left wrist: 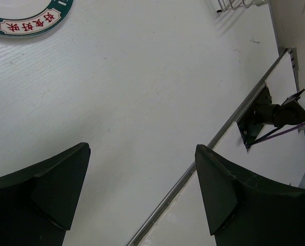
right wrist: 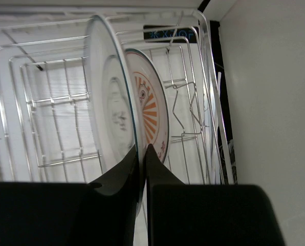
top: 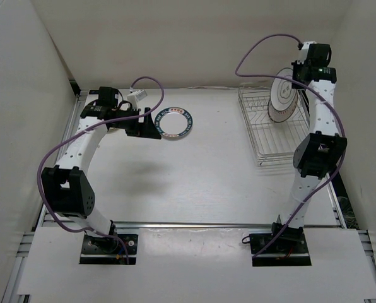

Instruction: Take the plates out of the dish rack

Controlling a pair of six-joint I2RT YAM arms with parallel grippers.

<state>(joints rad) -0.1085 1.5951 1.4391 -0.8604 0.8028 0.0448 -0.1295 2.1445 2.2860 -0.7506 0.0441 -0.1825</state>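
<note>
The dish rack (top: 273, 142) stands at the back right. Two plates stand on edge in it. My right gripper (top: 296, 81) reaches down from above. In the right wrist view it (right wrist: 142, 148) is shut on the rim of a pale plate with a grey centre design. The white plate with the orange-red centre pattern (right wrist: 152, 110) stands just behind that one. In the top view the two plates (top: 282, 98) overlap. The white plate with the dark lettered rim (top: 174, 122) lies flat on the table, and its edge shows in the left wrist view (left wrist: 27, 20). My left gripper (top: 149, 129) is beside it, open and empty (left wrist: 142, 148).
The rack's wire prongs and side rails (right wrist: 193, 102) close in around the plates. White walls enclose the table on the left, back and right, and the right wall (right wrist: 270, 102) is near the rack. A metal rail (top: 194, 224) crosses the near edge.
</note>
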